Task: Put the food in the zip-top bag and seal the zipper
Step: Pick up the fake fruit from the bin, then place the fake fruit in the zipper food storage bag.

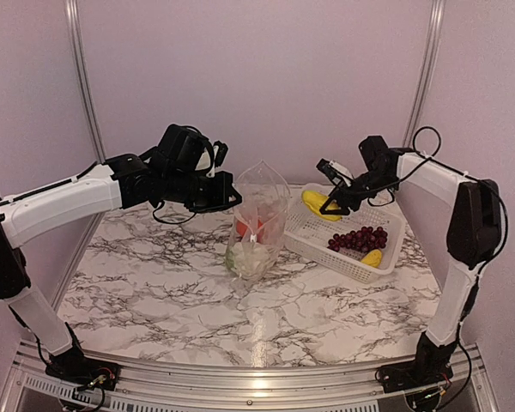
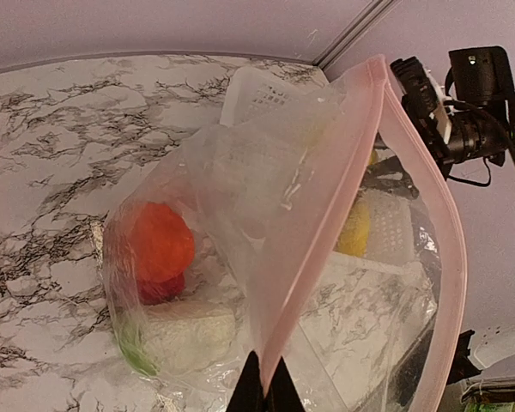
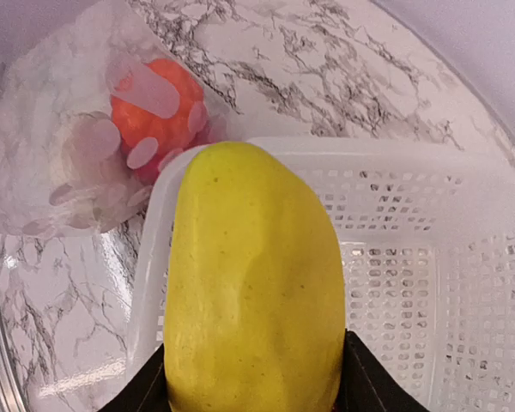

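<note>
The clear zip-top bag stands upright mid-table, its mouth open. Inside lie a red-orange pepper and a white cauliflower with green leaves. My left gripper is shut on the pink zipper strip at the bag's mouth and holds it up. My right gripper is shut on a large yellow food piece, held above the left end of the white basket. The same yellow piece shows in the top view. A purple grape bunch and a small yellow-orange piece lie in the basket.
The white perforated basket sits right of the bag, close to it. The marble table extends to the left and front. A purple back wall with metal rails stands behind.
</note>
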Robot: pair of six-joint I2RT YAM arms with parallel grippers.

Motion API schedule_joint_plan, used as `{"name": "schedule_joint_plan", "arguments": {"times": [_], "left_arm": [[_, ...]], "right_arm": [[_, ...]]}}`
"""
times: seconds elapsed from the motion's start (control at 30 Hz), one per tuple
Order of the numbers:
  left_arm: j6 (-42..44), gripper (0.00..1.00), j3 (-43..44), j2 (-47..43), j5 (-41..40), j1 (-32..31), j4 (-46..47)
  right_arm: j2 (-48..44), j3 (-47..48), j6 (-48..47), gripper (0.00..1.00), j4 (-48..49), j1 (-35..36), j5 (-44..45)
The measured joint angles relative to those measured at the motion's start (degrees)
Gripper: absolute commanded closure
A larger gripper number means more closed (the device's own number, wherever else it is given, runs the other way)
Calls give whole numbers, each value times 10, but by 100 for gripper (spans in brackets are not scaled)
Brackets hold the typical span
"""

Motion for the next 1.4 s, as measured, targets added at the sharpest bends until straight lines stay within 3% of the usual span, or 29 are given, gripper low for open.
{"name": "schedule_joint_plan", "arguments": {"times": [0.27, 0.6, 0.9, 1.13, 1.4], "left_arm": [[0, 100, 2, 0, 0, 0, 0], [-1, 100, 3, 0, 0, 0, 4], [-14, 100, 2, -4, 6, 0, 13], [-16, 100, -10, -16, 6, 0, 16], [-16, 100, -11, -16, 6, 0, 17]], "right_arm": [[-167, 3, 62, 54, 38, 29, -147], [-220, -14, 211, 54, 224, 172, -246], [-151, -76, 311, 44, 372, 180, -246], [-134, -74, 311, 18, 381, 199, -218], [-148, -65, 289, 20, 365, 205, -183]]}}
